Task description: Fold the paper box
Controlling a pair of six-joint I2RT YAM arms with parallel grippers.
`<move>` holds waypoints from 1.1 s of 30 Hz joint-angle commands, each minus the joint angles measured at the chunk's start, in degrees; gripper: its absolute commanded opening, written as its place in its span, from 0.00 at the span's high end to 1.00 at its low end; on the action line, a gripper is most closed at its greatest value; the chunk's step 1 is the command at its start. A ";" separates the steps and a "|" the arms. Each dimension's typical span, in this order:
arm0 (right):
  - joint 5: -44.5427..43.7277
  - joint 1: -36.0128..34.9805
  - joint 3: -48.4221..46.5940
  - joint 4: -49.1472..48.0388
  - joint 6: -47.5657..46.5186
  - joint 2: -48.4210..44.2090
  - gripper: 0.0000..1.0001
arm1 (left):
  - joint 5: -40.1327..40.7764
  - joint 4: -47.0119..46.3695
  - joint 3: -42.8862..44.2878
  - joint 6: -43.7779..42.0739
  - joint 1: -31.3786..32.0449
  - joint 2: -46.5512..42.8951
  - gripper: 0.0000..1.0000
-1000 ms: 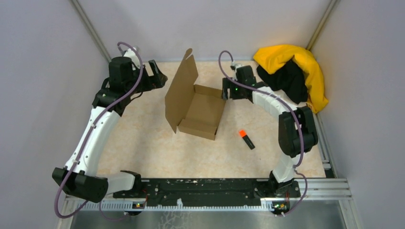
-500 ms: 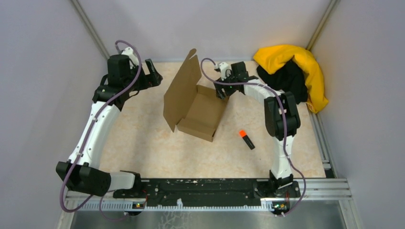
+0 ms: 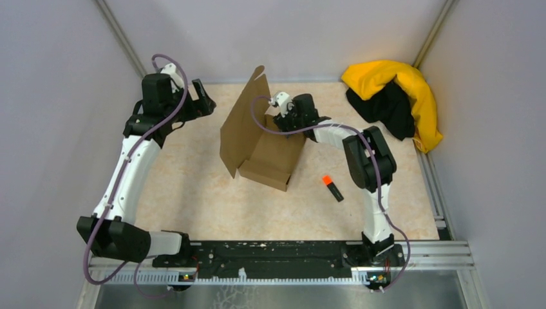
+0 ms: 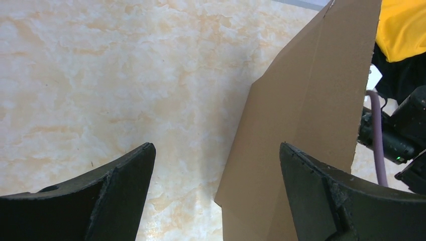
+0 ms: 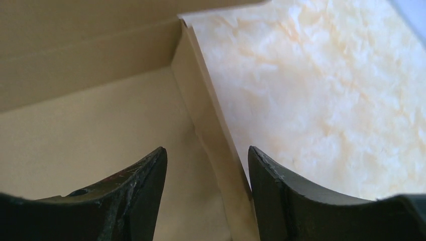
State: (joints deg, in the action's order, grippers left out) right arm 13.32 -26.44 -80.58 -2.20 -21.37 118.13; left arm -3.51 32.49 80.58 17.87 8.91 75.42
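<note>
The paper box (image 3: 273, 154) is brown cardboard, a shallow open tray at the table's middle with its lid (image 3: 243, 125) standing nearly upright on the left side. My right gripper (image 3: 283, 119) reaches down at the tray's far edge. In the right wrist view its jaws (image 5: 206, 148) are open and straddle the upright box wall (image 5: 201, 100), one finger inside the tray, the other outside over the table. My left gripper (image 3: 205, 96) hovers left of the lid, wide open and holding nothing; the lid's outer face (image 4: 311, 110) fills the right half of the left wrist view.
A yellow-and-black cloth heap (image 3: 396, 96) lies in the far right corner. An orange-capped black marker (image 3: 332, 188) lies on the table right of the box. Grey enclosure walls stand on three sides, and the black base rail (image 3: 277, 254) runs along the near edge.
My right arm has swung left from beside the box to over its far wall, and its jaws have narrowed. The left arm has drawn back slightly to the left.
</note>
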 commanded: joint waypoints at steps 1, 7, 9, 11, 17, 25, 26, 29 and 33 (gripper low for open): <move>-4.82 -1.89 -2.22 -8.77 -2.07 2.69 0.42 | -1.11 -1.57 -1.19 -1.15 -1.52 -0.56 0.01; -6.02 -2.89 -4.32 -8.01 -2.44 4.96 0.48 | -2.55 -2.50 -3.03 -1.31 -3.11 -1.10 0.01; -6.91 -3.01 -3.76 -8.20 -2.39 5.20 0.49 | -3.16 -3.05 -3.54 -1.34 -3.55 -1.04 0.01; -8.32 -3.08 -2.91 -8.66 -2.14 5.26 0.53 | -3.62 -3.47 -4.07 -1.34 -3.86 -1.03 0.01; -13.93 -4.07 3.96 -12.35 -1.67 2.27 0.66 | -5.22 -5.16 -6.21 -0.93 -4.50 -1.06 0.01; -20.11 -6.40 9.27 -14.26 -0.08 0.08 0.65 | -6.45 -6.33 -8.03 -0.62 -4.98 -1.63 0.01; -21.22 -6.71 9.37 -14.40 -0.19 0.13 0.66 | -6.59 -6.46 -8.26 -0.67 -5.10 -1.93 0.01; -25.92 -8.12 8.87 -14.61 -1.06 0.57 0.70 | -7.04 -6.84 -8.89 -0.66 -5.54 -2.20 0.01; -34.25 -10.50 7.06 -14.76 -5.13 2.08 0.77 | -7.99 -7.32 -9.70 -0.64 -6.15 -2.60 0.01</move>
State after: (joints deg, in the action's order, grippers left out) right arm -11.55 -34.09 -72.62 -16.71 -23.27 119.83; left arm -9.61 27.44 71.72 17.17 3.57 74.63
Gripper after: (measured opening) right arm 0.268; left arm 0.987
